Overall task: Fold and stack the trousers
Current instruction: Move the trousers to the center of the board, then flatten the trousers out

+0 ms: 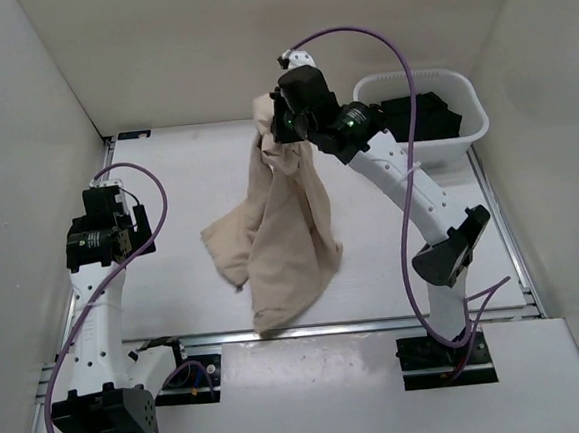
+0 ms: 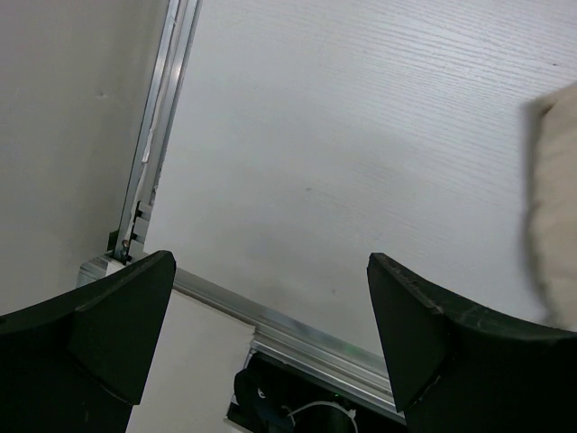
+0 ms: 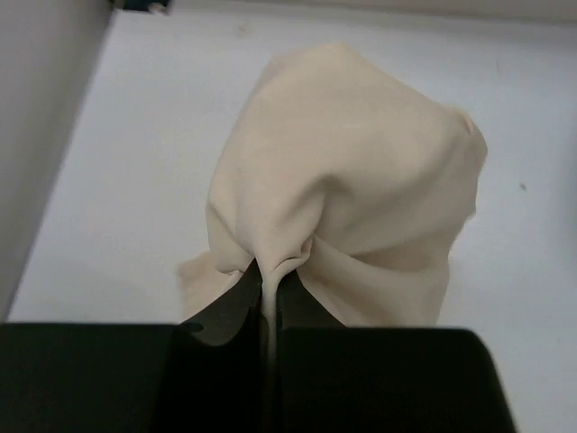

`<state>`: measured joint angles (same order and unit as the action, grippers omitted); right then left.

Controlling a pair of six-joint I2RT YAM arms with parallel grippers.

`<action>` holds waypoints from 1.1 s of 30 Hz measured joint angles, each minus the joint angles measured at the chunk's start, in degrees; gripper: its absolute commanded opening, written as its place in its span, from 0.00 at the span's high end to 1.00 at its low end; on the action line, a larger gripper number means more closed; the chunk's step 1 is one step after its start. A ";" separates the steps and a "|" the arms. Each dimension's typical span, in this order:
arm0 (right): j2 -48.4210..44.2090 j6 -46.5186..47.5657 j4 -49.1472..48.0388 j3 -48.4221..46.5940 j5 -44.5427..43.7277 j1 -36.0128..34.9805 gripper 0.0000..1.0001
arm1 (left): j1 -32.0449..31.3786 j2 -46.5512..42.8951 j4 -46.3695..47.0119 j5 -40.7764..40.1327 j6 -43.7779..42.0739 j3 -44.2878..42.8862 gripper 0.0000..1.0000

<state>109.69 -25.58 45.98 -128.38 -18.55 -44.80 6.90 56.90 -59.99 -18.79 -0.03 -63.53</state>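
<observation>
Beige trousers (image 1: 285, 227) hang bunched from right claw (image 3: 269, 287).

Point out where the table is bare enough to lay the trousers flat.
The widest bare tabletop lies between the left arm and the hanging trousers. A narrower strip lies between the trousers and the right arm. The far right corner is crowded by the white bin.

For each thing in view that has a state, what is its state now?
trousers, unfolded, hanging from the right gripper, lower part apparently on the table
right gripper, jaws shut on the trousers
left gripper, jaws open, holding nothing
basket, upright, holding black garments
</observation>
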 measured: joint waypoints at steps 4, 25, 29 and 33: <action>-0.44 2.03 -2.40 -3.08 2.38 -3.48 1.00 | 0.00 0.04 -0.17 0.09 0.02 0.00 0.00; -26.73 -9.60 -19.17 58.38 12.57 -8.07 0.01 | 0.17 2.01 0.52 3.19 0.02 -1.25 0.00; -33.00 -18.25 -21.57 65.18 8.46 -3.56 0.01 | -2.95 6.40 -0.17 8.24 0.04 2.80 0.00; -31.87 -24.72 -24.83 74.95 9.03 -2.95 0.01 | -13.07 11.80 -0.63 12.07 0.02 8.96 0.00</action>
<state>77.82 -50.30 21.15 -53.43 -9.52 -47.75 -6.17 68.71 -60.62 -6.72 -0.01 -54.57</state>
